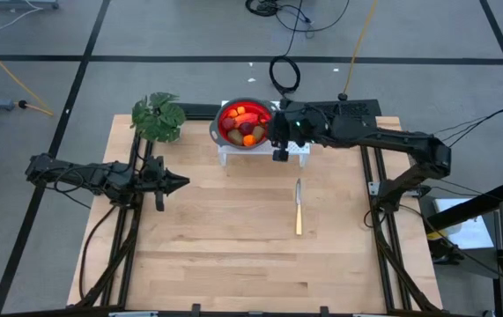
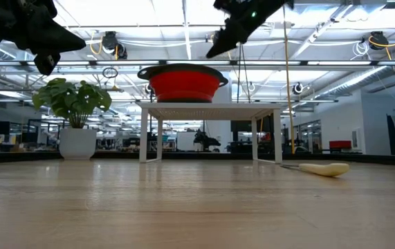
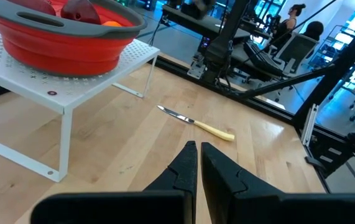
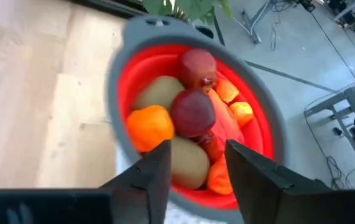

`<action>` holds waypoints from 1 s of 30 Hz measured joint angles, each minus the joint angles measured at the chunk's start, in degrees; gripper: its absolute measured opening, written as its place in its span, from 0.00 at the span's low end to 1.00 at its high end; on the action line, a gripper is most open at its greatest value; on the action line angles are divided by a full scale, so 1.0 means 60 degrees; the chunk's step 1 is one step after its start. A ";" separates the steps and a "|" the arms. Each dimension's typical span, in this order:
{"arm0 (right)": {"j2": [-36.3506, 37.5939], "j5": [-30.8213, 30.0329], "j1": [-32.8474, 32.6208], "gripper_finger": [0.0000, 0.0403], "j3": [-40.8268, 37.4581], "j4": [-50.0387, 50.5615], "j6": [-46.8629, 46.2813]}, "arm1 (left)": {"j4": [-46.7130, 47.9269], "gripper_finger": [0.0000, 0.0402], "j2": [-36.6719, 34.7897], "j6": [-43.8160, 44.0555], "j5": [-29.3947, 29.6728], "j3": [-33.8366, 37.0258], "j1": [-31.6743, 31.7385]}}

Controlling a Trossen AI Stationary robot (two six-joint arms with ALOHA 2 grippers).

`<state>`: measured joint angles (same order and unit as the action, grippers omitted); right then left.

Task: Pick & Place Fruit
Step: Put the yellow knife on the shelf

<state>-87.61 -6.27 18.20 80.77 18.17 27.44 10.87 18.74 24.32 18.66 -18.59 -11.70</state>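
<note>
I had the right hand (image 4: pixel 196 171) poised above the bowl (image 4: pixel 133 37), fingers spread over the fruit (image 4: pixel 193 112); the left hand (image 3: pixel 198 163) hung clenched above the counter (image 1: pixel 233 246).

Pale matt wood table (image 1: pixel 233 238), glossy fruit (image 4: pixel 193 112)
</note>
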 joint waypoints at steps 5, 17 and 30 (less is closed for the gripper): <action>0.0613 -0.0982 -0.1010 0.28 0.0011 0.0975 -0.1124 | 0.0022 0.05 -0.0004 -0.0059 -0.0002 0.0000 0.0000; 0.1092 -0.1642 -0.2933 0.01 0.0011 0.4631 -0.6459 | 0.0702 0.05 -0.0004 -0.0220 -0.0004 0.0000 0.0000; 0.1023 0.0329 -0.3882 0.00 0.0007 0.7621 -1.2528 | 0.0718 0.05 -0.0002 -0.0353 -0.0004 0.0000 -0.0004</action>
<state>-81.47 -4.29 -5.09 80.82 63.90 -47.73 15.18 18.73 22.20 18.63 -18.59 -11.73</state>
